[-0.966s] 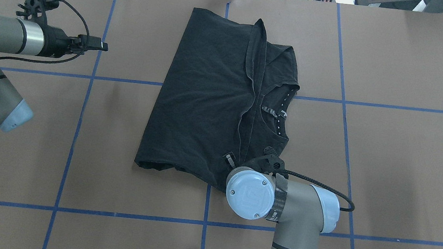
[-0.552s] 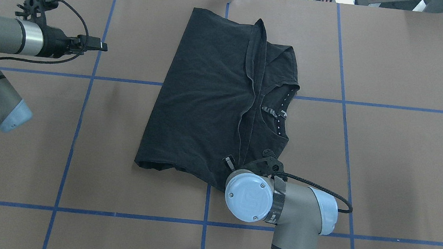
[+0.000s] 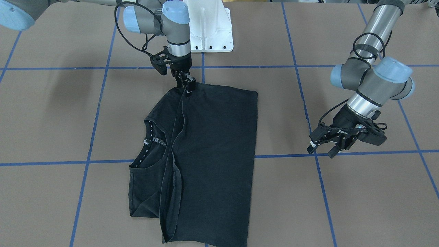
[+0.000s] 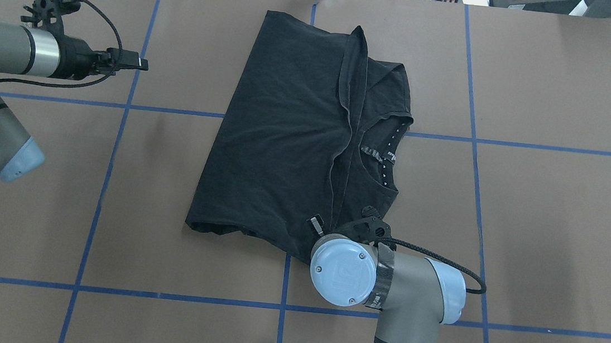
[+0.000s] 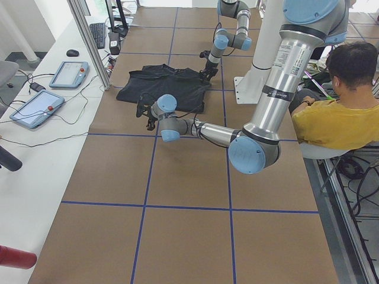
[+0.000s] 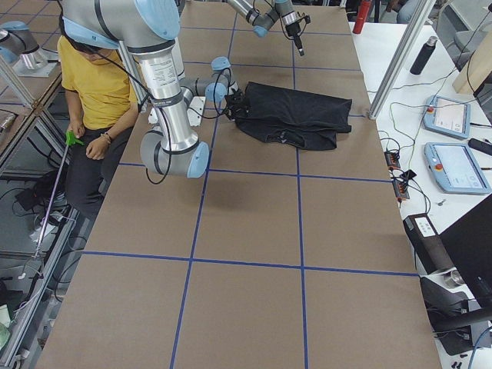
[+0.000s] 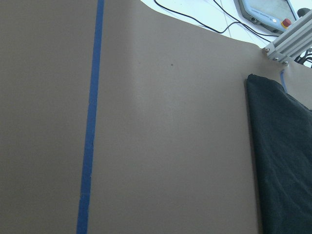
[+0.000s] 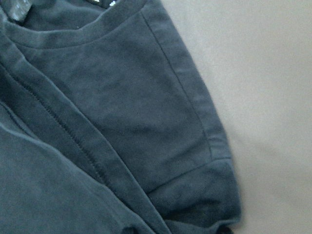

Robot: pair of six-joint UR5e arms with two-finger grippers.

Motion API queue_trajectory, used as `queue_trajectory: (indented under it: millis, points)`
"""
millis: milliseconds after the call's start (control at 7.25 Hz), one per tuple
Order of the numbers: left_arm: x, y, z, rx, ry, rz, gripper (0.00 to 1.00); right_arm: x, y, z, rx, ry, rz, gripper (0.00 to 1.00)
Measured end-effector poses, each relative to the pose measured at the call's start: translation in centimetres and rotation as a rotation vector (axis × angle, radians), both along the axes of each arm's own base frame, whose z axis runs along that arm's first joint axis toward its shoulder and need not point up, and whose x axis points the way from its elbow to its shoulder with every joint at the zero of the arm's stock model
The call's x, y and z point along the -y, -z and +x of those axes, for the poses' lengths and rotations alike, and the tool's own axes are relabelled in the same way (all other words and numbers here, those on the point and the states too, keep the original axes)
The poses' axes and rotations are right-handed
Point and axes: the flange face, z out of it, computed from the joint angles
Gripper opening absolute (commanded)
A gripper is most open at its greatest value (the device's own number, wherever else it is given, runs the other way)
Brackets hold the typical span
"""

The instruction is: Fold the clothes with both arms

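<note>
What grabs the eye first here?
A black T-shirt, partly folded, lies in the middle of the table. The right tool is down at the shirt's edge nearest the robot. The left tool hangs open over bare table, off to the side.

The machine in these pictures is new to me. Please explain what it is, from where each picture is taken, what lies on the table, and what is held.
It is a robot: two jointed arms, each ending in a two-finger gripper. Two cameras look down on the table, one from behind the robot, one facing it; two look from the table's ends; two sit on the wrists. On the table lies a black T-shirt, partly folded. The right gripper is at the shirt's edge near the robot's base; whether it pinches the cloth, I cannot tell. The left gripper hangs open, off the shirt, empty.
</note>
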Motion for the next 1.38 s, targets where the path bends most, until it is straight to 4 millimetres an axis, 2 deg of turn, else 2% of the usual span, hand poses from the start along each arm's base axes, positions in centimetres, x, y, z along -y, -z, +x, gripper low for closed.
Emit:
queue_trajectory:
  millis: [552,828,966,1104,1242,1380]
  points:
    - [0.0,0.2,0.0,-0.002,0.0,0.003,1.0,0.0,0.5,0.2,0.01,0.011,0.001,0.0]
    - [-0.2,0.7,-0.1,-0.015,0.0,0.0,1.0,0.5,1.5,1.4,0.037,0.029,-0.012,0.0]
    - [-0.5,1.8,-0.2,-0.054,0.005,-0.027,0.99,0.7,1.7,2.4,0.05,0.042,-0.022,0.0]
    - [-1.7,3.4,-0.2,-0.119,0.006,-0.077,0.99,0.5,1.2,3.7,0.053,0.056,-0.022,0.0]
    - [-4.7,5.3,0.5,-0.198,-0.013,-0.141,1.0,-0.1,0.3,5.5,0.053,0.073,-0.016,0.0]
    - [-8.9,6.8,1.8,-0.269,-0.053,-0.211,1.0,-0.6,-0.2,6.9,0.055,0.082,-0.011,0.0]
